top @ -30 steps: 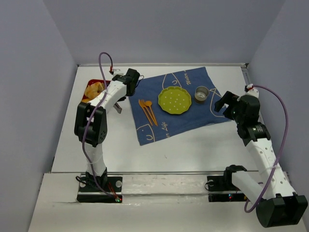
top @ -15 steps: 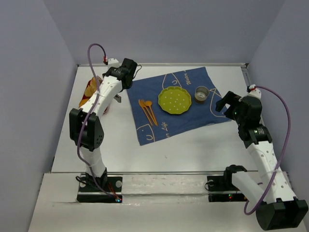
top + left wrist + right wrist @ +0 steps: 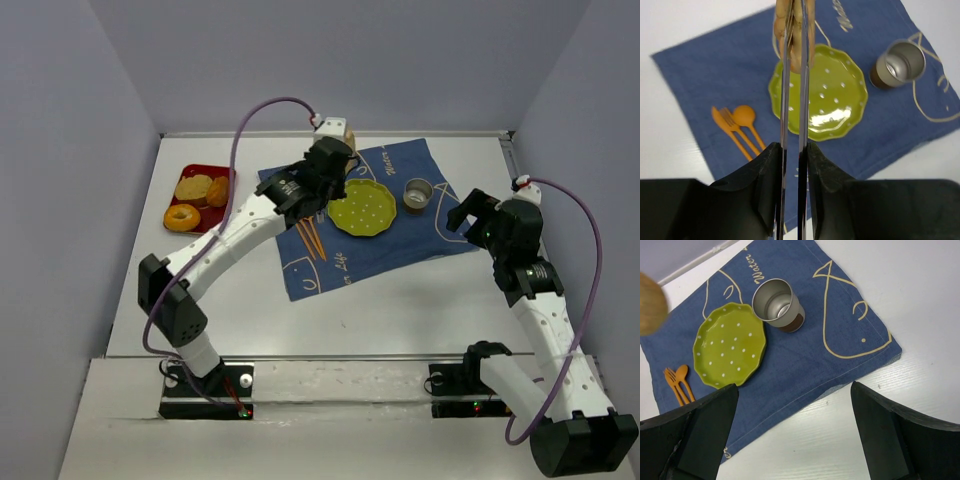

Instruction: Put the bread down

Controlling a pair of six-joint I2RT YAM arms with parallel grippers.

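Your left pincer (image 3: 336, 140) holds the bread (image 3: 342, 130) aloft above the blue cloth (image 3: 400, 240).
From above, it hangs just past the far-left rim of the green plate (image 3: 362, 208). Your left wrist shows the pincer clamped on it edge-on, over the plate. Your right wrist shows the right pincer (image 3: 795, 435) spread wide above cloth and white bench (image 3: 900, 405).

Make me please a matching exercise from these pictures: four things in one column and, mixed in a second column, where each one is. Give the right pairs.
1. bread
2. green plate
3. metal cup
4. orange fork and spoon

A. on the blue cloth, right of the plate in the top view
B. clamped, up in the air
C. on the cloth, left of the plate in the top view
D. empty, on the cloth

Pairs: 1-B, 2-D, 3-A, 4-C
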